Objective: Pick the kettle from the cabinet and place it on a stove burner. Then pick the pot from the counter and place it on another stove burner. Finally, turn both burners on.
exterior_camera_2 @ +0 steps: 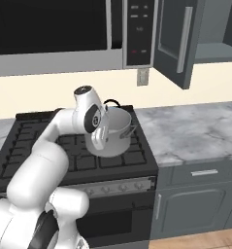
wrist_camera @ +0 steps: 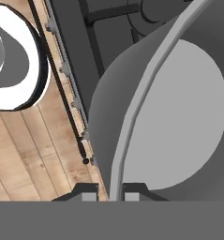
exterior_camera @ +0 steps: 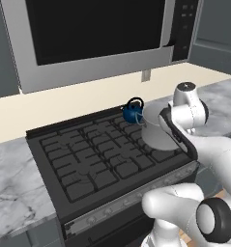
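Robot arm carries a grey pot, gripped by its rim, above a black gas stove.

Left base view: the pot (exterior_camera: 158, 130) hangs tilted at the hand, over the stove's right side, likely bound for a free burner; the blue kettle (exterior_camera: 133, 111) already sits on the rear burner just behind it. Right base view: the pot (exterior_camera_2: 112, 130) hangs beside the wrist, apparently empty. Hand view: the gripper (wrist_camera: 109, 193) is clamped on the pot's rim (wrist_camera: 132, 117); nothing shows inside.
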